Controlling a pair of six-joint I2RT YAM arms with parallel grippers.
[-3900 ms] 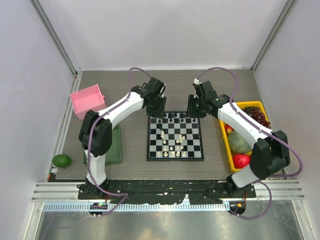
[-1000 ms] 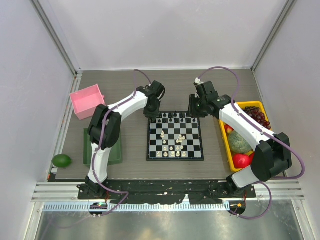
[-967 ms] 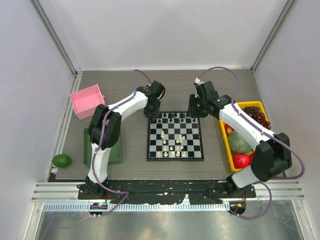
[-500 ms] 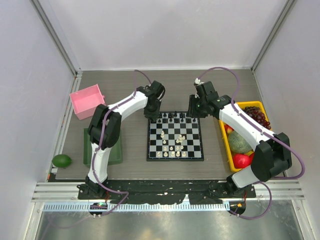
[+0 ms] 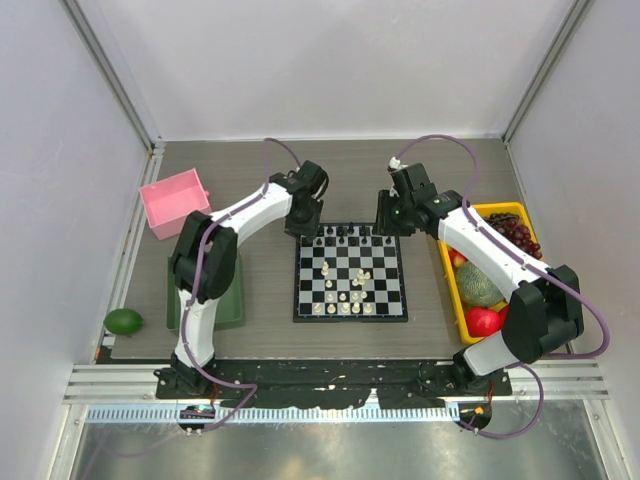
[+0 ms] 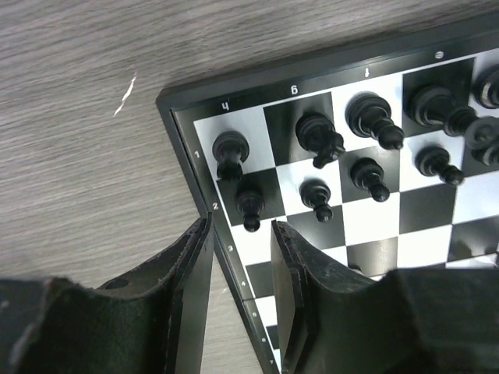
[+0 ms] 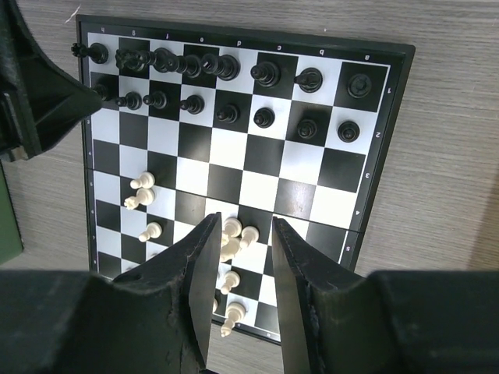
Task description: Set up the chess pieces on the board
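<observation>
Grey wood-grain counter (image 5: 225, 165), white walls (image 5: 330, 60). The left gripper (image 6: 242, 226) hangs parted and empty at the black-and-white checkered chessboard's (image 7: 261, 156) far-left corner, and the right gripper (image 7: 242, 222) is parted too. Scattered cream-white chess pieces (image 5: 360, 278) lie mid-board, nearer the robot than both; the right looks better lined up.

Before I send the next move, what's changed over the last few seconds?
The left arm shifted slightly left at the board's far-left corner; its fingers now stand apart, empty. Whether a piece was let go is unclear. The right arm, board and white pieces stayed put.
</observation>
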